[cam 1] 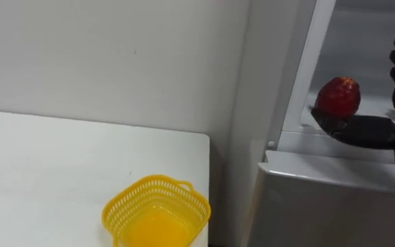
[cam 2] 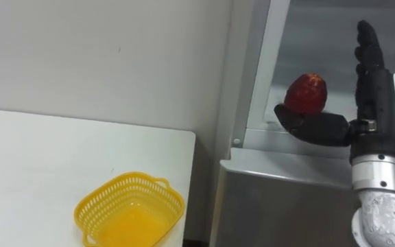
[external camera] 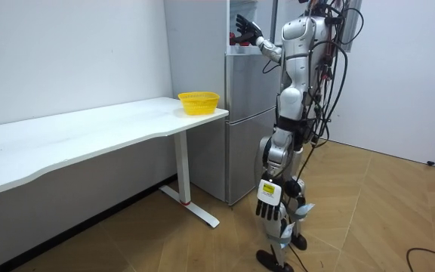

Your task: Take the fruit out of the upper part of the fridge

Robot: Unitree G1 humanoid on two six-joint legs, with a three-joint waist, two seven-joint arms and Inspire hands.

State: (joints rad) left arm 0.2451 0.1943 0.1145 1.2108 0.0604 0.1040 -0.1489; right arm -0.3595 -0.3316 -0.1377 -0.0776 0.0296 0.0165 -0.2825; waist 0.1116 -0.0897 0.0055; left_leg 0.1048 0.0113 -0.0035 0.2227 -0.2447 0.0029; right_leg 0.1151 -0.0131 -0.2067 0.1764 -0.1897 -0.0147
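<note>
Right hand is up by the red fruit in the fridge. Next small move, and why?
Probably curl the right hand round the red fruit: its fingers stand straight and only the thumb lies below the fruit, so nothing grips it yet.

Head eyes close on fridge point(cam 1: 321, 199) and basket point(cam 1: 158, 211), room view distant

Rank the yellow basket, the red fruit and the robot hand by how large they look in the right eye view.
1. right robot hand and yellow basket: they cover about the same area, so I do not rank one above the other.
2. red fruit: clearly the smallest.
</note>
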